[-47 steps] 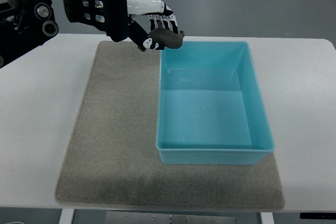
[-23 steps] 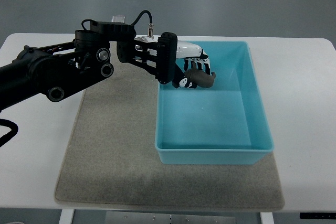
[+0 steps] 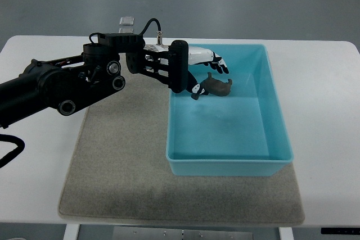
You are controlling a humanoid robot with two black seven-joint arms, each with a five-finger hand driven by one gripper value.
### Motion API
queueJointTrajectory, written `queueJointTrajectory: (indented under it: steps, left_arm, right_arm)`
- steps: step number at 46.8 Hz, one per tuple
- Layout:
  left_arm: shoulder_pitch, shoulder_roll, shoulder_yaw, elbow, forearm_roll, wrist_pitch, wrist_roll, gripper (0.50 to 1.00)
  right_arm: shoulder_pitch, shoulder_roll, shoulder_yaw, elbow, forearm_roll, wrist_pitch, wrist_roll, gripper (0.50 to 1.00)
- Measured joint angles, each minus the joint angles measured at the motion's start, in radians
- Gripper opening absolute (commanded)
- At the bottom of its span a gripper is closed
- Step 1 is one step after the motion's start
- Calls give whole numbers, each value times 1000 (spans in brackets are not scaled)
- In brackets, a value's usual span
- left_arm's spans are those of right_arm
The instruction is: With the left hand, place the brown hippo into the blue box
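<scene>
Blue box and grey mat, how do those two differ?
The blue box is glossy turquoise with raised walls; the grey mat is flat, dull and fuzzy. The box holds the brown hippo below the open left hand; the mat bears the box on its right part. Both are rectangular.

Left hand (image 3: 209, 67) (fingers spread) above brown hippo (image 3: 218, 86) in blue box (image 3: 277, 105).
</scene>
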Motion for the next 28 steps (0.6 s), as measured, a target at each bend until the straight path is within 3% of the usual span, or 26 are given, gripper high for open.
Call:
queueJointTrajectory:
  steps: [9, 18, 28]
  left_arm:
    - [0, 3, -17, 4, -40, 2, -4, 999]
    - [-14, 27, -55, 11, -296, 4, -4, 999]
    - [-18, 51, -136, 105, -512, -2, -3, 999]
  right_arm:
    - [0, 0, 0, 0, 0, 0, 0, 936]
    - [0, 0, 0, 0, 0, 0, 0, 936]
    - [0, 0, 0, 0, 0, 0, 0, 936]
